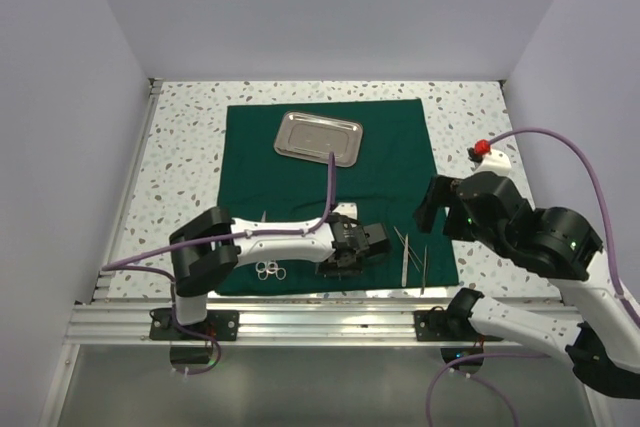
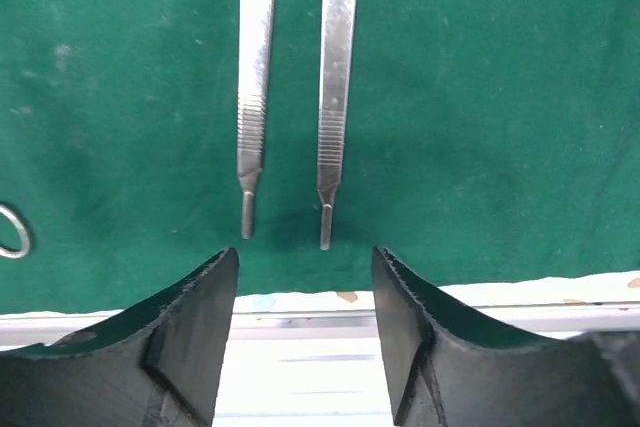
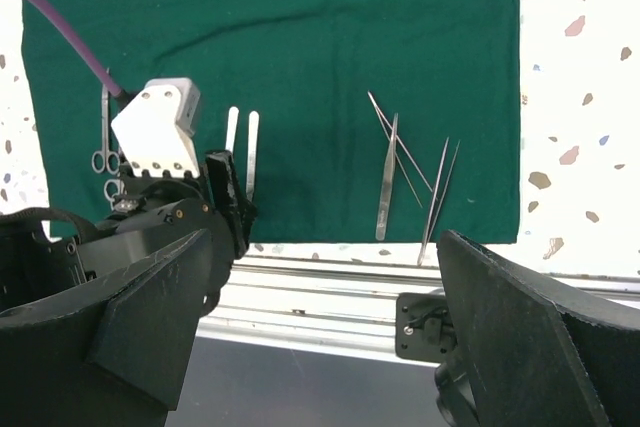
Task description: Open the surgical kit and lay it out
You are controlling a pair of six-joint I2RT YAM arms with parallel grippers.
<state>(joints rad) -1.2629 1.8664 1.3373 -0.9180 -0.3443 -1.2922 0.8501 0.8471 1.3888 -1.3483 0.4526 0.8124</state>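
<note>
The dark green cloth (image 1: 390, 162) lies spread flat, with the shiny steel tray (image 1: 318, 137) on its far part. Two flat steel handles (image 2: 255, 97) (image 2: 335, 97) lie side by side on the cloth, just past my left gripper (image 2: 305, 277). That gripper is open, hovers at the cloth's near edge and has nothing between its fingers. Ring-handled scissors (image 1: 270, 269) rest to its left, and several slim tweezers (image 3: 387, 177) lie to its right. My right gripper (image 3: 330, 287) hangs wide open above the near right of the cloth, holding nothing.
An aluminium rail (image 1: 320, 322) runs along the table's near edge, just below the cloth. The small red and white object (image 1: 487, 152) on my right arm is held above the speckled tabletop to the right of the cloth. White walls close in the left, back and right sides.
</note>
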